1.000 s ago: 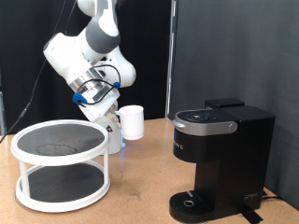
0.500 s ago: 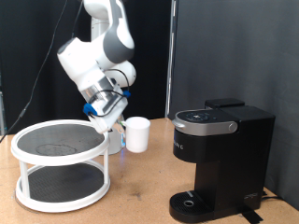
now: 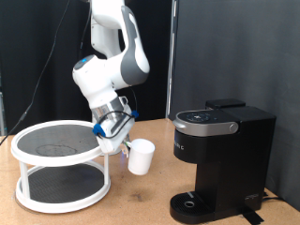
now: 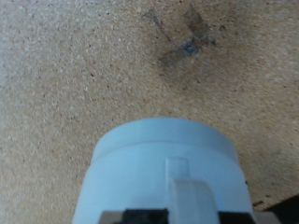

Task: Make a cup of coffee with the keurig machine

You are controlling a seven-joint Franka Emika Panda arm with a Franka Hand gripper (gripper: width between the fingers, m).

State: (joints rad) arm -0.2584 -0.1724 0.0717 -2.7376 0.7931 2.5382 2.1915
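The white cup (image 3: pixel 141 157) hangs tilted in my gripper (image 3: pixel 123 145), a little above the wooden table, between the white rack and the keurig machine (image 3: pixel 220 161). The gripper is shut on the cup's handle side. In the wrist view the cup (image 4: pixel 161 173) fills the lower middle, with its handle running toward the fingers, and speckled table shows beyond it. The black keurig machine stands at the exterior view's right with its lid down and its round drip base bare.
A white two-tier round rack (image 3: pixel 60 165) with dark mesh shelves stands at the exterior view's left. A black curtain hangs behind. Bare wooden table (image 3: pixel 141 202) lies between rack and machine.
The arm has carried the cup down and toward the exterior view's right, from beside the rack's top shelf to low over the table, closer to the machine.
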